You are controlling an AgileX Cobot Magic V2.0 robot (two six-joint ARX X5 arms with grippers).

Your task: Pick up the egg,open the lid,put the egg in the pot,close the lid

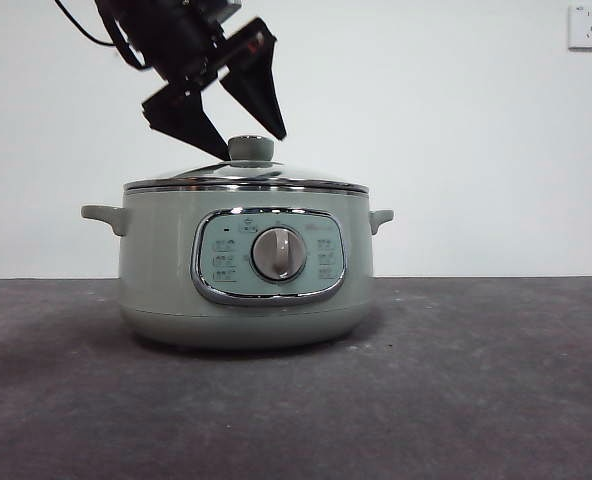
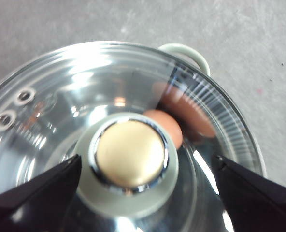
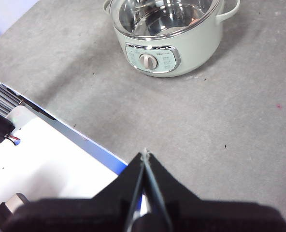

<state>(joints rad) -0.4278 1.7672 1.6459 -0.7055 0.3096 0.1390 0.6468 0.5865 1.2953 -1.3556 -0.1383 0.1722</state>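
The sage-green pot stands mid-table with the glass lid resting on it. My left gripper is open, its jaws on either side of the lid's knob, not closed on it. In the left wrist view the left gripper straddles the knob, and the reddish-brown egg lies inside the pot under the glass lid. My right gripper is shut and empty, well away from the pot, above the table's edge.
A pot side handle sticks out sideways above the grey table. A white surface with a blue strip lies beyond the table edge below my right gripper. A wall socket is at the far upper right.
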